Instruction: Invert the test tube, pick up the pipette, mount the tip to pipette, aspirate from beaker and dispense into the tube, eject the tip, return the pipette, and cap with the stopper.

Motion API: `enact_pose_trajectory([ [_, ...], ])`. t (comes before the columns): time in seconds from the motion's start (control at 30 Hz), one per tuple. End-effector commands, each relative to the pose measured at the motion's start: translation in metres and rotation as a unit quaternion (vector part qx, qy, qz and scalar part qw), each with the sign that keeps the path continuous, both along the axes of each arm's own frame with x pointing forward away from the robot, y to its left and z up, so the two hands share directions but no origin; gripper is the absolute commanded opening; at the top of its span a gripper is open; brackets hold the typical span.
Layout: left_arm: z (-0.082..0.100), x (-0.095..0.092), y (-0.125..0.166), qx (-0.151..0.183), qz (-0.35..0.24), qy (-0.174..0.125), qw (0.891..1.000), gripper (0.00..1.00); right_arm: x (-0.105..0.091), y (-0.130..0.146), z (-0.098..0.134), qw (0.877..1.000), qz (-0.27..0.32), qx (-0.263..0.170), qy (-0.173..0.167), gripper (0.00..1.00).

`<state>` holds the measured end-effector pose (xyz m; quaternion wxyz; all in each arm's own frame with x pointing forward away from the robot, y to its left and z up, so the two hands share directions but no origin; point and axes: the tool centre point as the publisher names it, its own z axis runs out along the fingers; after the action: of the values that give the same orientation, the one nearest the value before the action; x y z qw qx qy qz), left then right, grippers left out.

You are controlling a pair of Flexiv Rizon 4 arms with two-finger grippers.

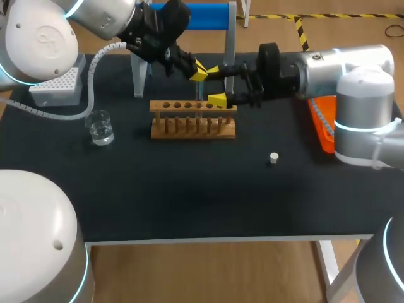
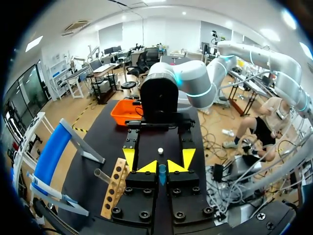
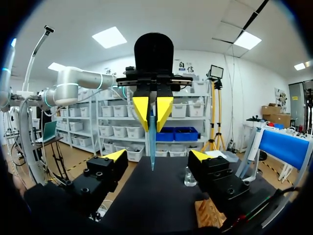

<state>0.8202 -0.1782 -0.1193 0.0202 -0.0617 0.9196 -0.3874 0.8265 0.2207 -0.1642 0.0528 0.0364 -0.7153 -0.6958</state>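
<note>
Pipette: bluish, hanging down from the left gripper (image 3: 152,110), whose yellow tips are pinched tight on its upper end. In the head view it sits at upper centre and is nearly lost against the arms. Right gripper (image 1: 216,84) comes in level from the right, fingers spread wide, one on either side of the pipette, no contact visible. Wooden rack (image 1: 192,120) is just below both. Beaker (image 1: 100,127) left of the rack. White stopper (image 1: 274,158) right of centre on the black table (image 1: 189,196). Tip box (image 1: 57,86) at far left, partly behind the left arm. Orange tray (image 1: 322,126) is largely hidden by the right arm.
</note>
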Motion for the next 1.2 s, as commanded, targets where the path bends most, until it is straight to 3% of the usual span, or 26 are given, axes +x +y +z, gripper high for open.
enact_pose_trajectory([
  [0.03,0.001,0.000,0.000,0.002,0.000,0.001,1.000,0.00,0.003,0.009,0.001,1.000,0.003,0.001,0.000,0.80],
  [0.63,0.001,0.000,0.000,0.002,0.000,0.001,1.000,0.00,0.001,0.026,0.009,1.000,0.015,0.018,-0.005,0.67],
  [0.77,0.001,0.000,0.000,0.002,0.000,0.001,1.000,0.00,0.000,0.029,0.010,1.000,0.017,0.020,-0.006,0.58],
  [0.83,0.001,0.000,0.000,0.002,0.000,0.001,1.000,0.00,0.000,0.029,0.011,1.000,0.019,0.022,-0.006,0.48],
  [1.07,0.001,0.000,0.000,0.002,0.000,0.001,1.000,0.00,-0.003,0.031,0.012,0.999,0.022,0.023,-0.007,0.43],
  [1.2,0.001,0.000,0.000,0.002,0.000,0.001,1.000,0.00,-0.004,0.030,0.013,0.999,0.023,0.023,-0.008,0.30],
])
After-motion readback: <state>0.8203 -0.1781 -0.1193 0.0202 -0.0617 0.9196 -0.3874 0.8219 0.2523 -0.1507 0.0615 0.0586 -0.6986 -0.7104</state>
